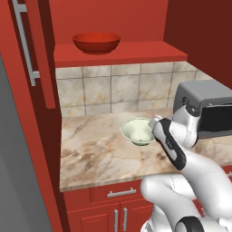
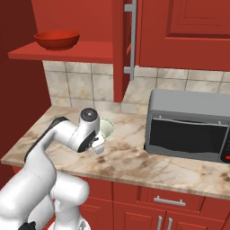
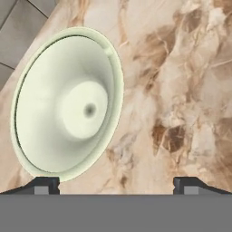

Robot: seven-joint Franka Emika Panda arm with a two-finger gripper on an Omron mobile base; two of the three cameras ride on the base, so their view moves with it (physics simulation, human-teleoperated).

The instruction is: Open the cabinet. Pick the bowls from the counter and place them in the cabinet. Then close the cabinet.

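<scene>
The cabinet stands open, its door (image 1: 27,45) swung out to the left with a long silver handle. The red bowl (image 1: 96,42) sits on the cabinet's red shelf (image 1: 136,52) and shows again as the red bowl (image 2: 57,39) at upper left. The pale greenish-white bowl (image 1: 138,130) rests upright on the marble counter (image 1: 90,154). My gripper (image 2: 99,146) hovers just beside and above that bowl (image 2: 107,128), open and holding nothing. In the hand view the bowl (image 3: 68,104) lies left of centre, with my gripper (image 3: 118,186) open below it, only the left finger near its lower rim.
A grey microwave (image 2: 188,126) stands on the counter to the right of the bowl. The open door's edge (image 2: 119,45) hangs above the counter. Red base cabinets with a drawer (image 1: 120,192) run below. A tall grey panel (image 1: 13,181) closes off the left.
</scene>
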